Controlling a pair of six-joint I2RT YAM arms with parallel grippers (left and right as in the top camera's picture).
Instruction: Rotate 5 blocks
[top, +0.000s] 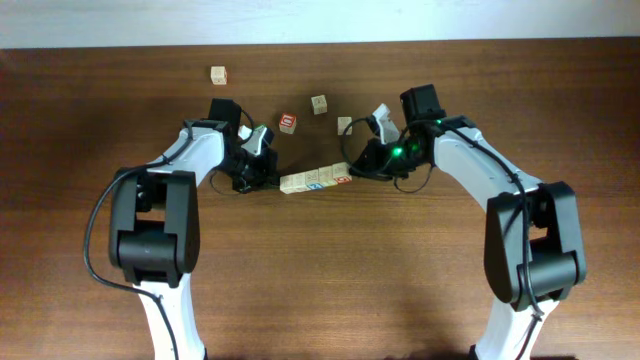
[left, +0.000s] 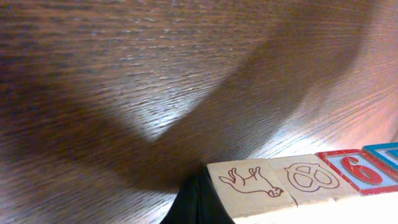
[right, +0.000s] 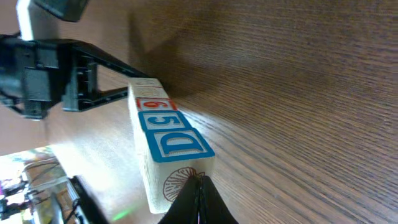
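Blocks (top: 315, 181) in row w/ sides 6, 5, D.

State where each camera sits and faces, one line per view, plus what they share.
Overhead: above the table, looking straight down; both arms, left gripper and right gripper show.
Left wrist: low at the row of blocks' left end, facing along it; own shut fingertips show.
Right wrist: low at the opposite end, facing the left gripper; own shut fingertips show.
Shared: the row of blocks.
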